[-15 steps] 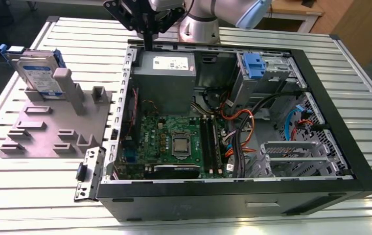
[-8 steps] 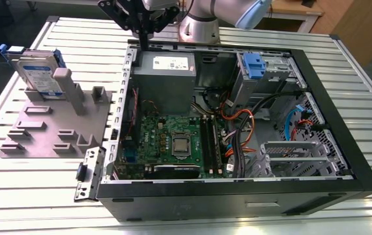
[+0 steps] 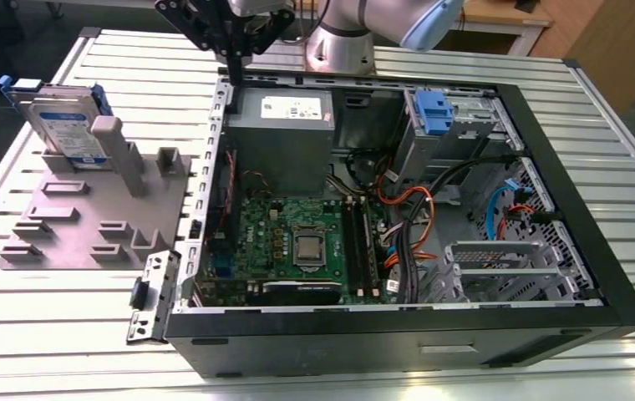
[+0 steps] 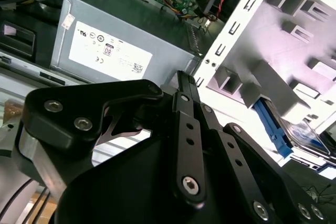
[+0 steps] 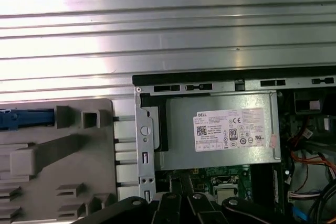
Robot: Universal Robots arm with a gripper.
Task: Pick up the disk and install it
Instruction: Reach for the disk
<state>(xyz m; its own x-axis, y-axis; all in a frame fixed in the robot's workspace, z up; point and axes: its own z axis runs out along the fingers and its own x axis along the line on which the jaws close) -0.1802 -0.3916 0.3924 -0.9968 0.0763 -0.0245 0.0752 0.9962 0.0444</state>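
End effector [image 3: 233, 60] held over computer case's [image 3: 407, 326] rear edge, apparently narrowed, nothing gripped, disk [image 3: 63, 125] stood upright in fixture [image 3: 83, 225] beside case

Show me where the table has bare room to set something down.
Bare table runs below the fixture in the exterior view's lower left, and again beside the case at that view's right edge. Crowded: inside the case, full of cables and the board, and the fixture's far end, where the disk stands.

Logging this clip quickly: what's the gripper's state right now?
Gripper: closed, holding nothing, above the computer case edge by the power supply. The disk stands apart in the grey fixture.
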